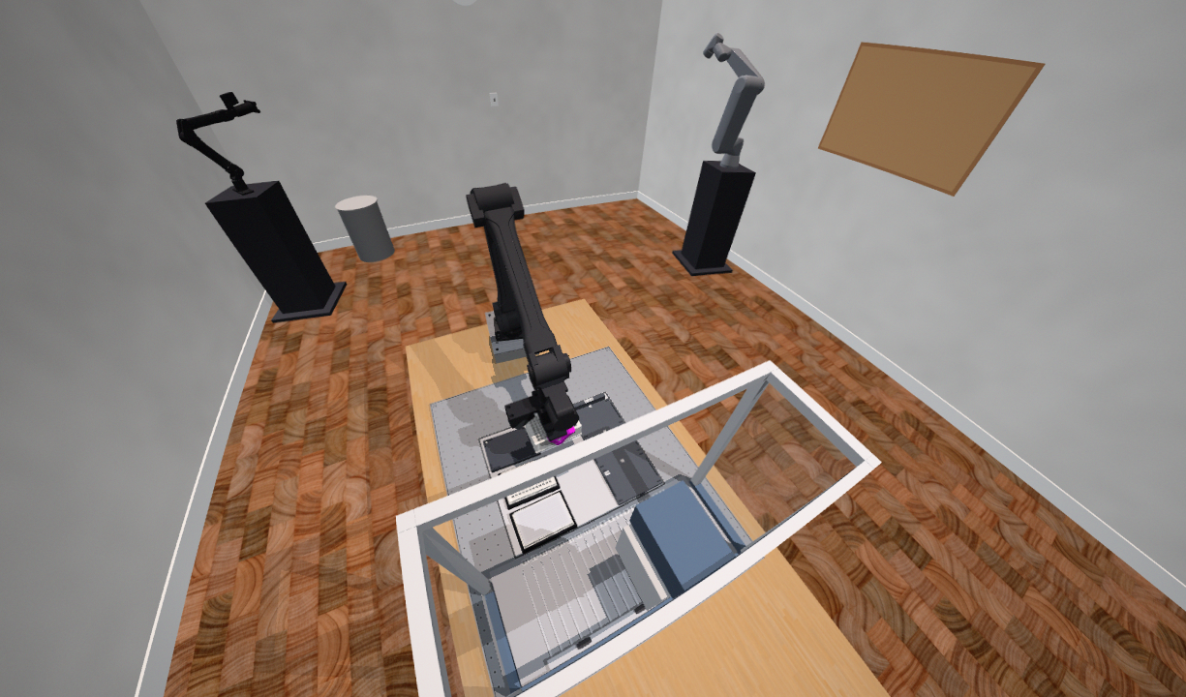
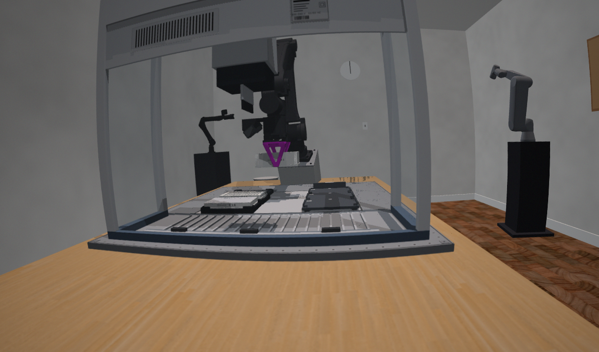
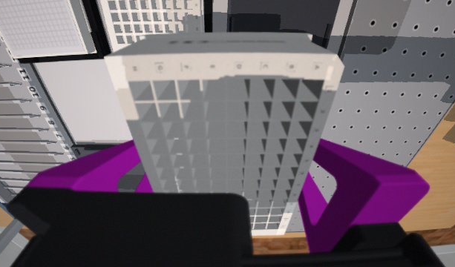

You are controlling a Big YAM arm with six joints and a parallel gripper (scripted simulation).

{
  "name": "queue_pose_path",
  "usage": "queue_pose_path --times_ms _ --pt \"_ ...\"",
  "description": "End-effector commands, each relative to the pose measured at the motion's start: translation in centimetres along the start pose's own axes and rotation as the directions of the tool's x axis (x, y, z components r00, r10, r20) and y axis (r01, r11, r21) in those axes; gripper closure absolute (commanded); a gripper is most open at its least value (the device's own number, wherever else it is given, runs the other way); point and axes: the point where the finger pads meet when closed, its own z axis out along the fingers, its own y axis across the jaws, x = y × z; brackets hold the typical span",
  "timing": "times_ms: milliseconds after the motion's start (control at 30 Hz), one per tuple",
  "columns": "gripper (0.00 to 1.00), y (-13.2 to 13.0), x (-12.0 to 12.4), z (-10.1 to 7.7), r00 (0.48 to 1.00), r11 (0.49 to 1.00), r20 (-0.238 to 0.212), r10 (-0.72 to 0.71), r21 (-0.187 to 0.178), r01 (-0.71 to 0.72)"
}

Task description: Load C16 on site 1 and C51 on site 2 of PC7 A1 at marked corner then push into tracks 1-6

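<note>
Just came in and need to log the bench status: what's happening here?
The arm's pincer is shut on the deep-well block and holds it in the air over the apron, between the nests and the carrier. The carrier sits loose in front of the rails, with nothing on it. The 384-well plate and the 96-well plate lie on their nests.
</note>
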Motion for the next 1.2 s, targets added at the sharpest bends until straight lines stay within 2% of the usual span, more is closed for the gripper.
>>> queue_pose_path --times_ms 0,167,233,267,300,733,800,833,867,1167 --pt "1.00 2.6 1.6 -1.5 1.000 0.999 -0.008 0.019 -0.037 -0.019" --pt "1.00 3.4 3.5 -1.5 1.000 0.999 -0.010 0.019 -0.037 -0.020" --pt "1.00 3.4 3.5 -1.5 1.000 0.999 -0.010 0.019 -0.037 -0.020" --pt "1.00 3.8 3.9 -2.3 1.000 0.998 -0.012 0.021 -0.058 -0.022" --pt "1.00 3.7 4.3 -1.5 1.000 0.999 -0.010 0.020 -0.037 -0.020" --pt "1.00 5.8 9.3 -1.6 1.000 0.999 -0.015 0.020 -0.037 -0.021" --pt "1.00 5.8 9.3 -1.6 1.000 0.999 -0.015 0.020 -0.037 -0.021" --pt "1.00 6.2 9.6 -2.5 1.000 0.998 -0.020 0.023 -0.058 -0.025" --pt "1.00 6.1 10.0 -1.6 1.000 0.999 -0.015 0.020 -0.037 -0.021" --pt "1.00 7.6 13.5 -1.6 1.000 0.999 -0.018 0.021 -0.036 -0.021"
